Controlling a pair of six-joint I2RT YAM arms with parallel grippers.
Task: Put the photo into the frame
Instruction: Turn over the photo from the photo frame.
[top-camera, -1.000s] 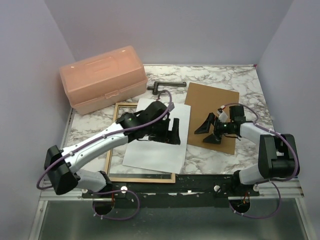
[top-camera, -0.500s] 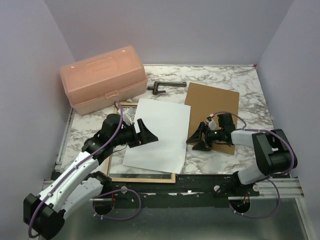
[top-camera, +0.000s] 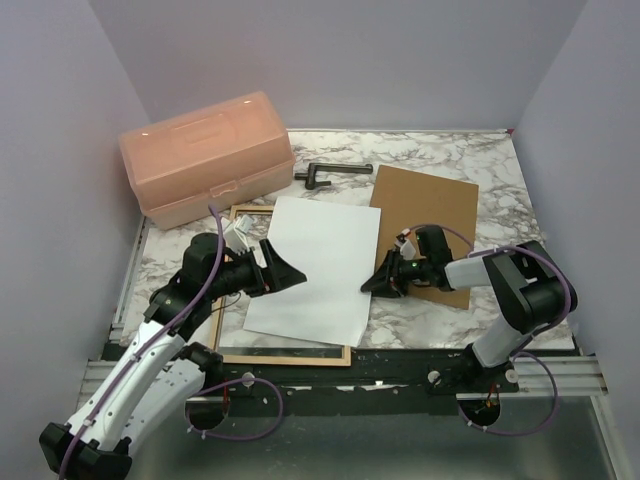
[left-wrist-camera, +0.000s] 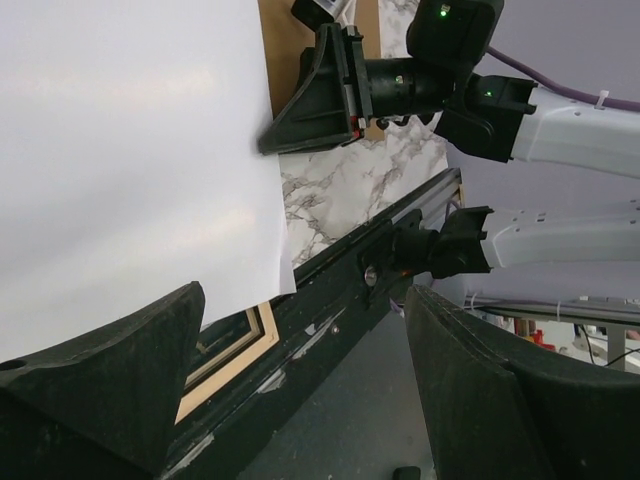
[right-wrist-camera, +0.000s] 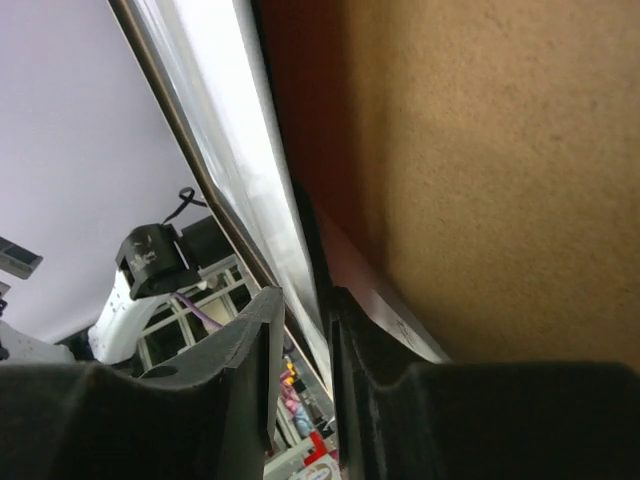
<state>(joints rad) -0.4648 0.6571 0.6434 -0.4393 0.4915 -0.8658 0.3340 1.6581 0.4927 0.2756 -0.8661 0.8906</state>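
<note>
Top view: photo (top-camera: 318, 268) lies white back up over the frame (top-camera: 285, 354); left gripper (top-camera: 283, 270) is spread wide at its left edge, holding nothing. Left wrist: same, fingers far apart. Right wrist: right gripper (right-wrist-camera: 305, 310) is pinched on the photo's right edge, prob. to slide it into the frame, beside the brown board (right-wrist-camera: 480, 150).

Even, soft overhead light is seen from above, with faint shadows cast. The right wrist view is blurred; the photo (left-wrist-camera: 130, 150) is overexposed.
</note>
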